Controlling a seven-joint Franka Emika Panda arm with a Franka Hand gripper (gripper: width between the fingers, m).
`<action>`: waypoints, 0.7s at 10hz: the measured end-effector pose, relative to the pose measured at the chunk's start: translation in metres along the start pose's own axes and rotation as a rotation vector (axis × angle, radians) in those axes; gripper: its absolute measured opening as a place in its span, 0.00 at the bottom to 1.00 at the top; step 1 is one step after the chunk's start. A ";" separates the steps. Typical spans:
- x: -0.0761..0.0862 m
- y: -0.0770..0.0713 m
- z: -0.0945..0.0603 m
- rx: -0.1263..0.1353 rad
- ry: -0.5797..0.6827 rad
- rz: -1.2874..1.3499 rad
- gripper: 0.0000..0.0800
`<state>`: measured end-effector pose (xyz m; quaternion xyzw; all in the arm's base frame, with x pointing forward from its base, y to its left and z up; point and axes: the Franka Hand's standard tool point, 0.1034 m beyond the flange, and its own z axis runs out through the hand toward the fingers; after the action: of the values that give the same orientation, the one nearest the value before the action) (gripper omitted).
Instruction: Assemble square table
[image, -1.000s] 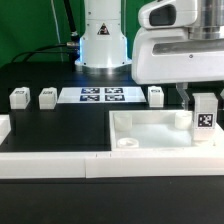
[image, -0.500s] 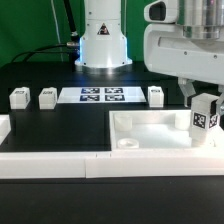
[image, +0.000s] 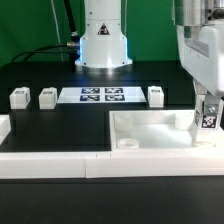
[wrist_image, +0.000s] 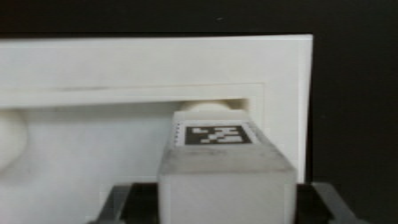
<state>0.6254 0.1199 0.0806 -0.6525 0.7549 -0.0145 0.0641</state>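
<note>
White leg peg (image: 208, 117), tag outward: clenched in jaws, over square panel (image: 150, 135) corner, exterior view's right. Risk: peg off-centre vs. corner socket (wrist_image: 210, 104), so it catches rim, tilts in grip or shoves panel. Spare pegs (image: 47, 97) on counter (image: 60, 130).

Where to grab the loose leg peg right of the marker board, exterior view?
Loose leg peg: probably top-down, fingers across its two side faces at mid-body. It sits alone on the black tabletop, both sides free. The gripper first has to release the held peg.
</note>
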 end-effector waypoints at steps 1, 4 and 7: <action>0.000 0.000 0.000 -0.005 0.000 -0.060 0.37; -0.008 0.003 0.000 -0.009 0.004 -0.531 0.77; -0.006 0.003 0.001 -0.011 0.002 -0.875 0.81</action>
<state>0.6234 0.1265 0.0800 -0.9112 0.4075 -0.0370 0.0475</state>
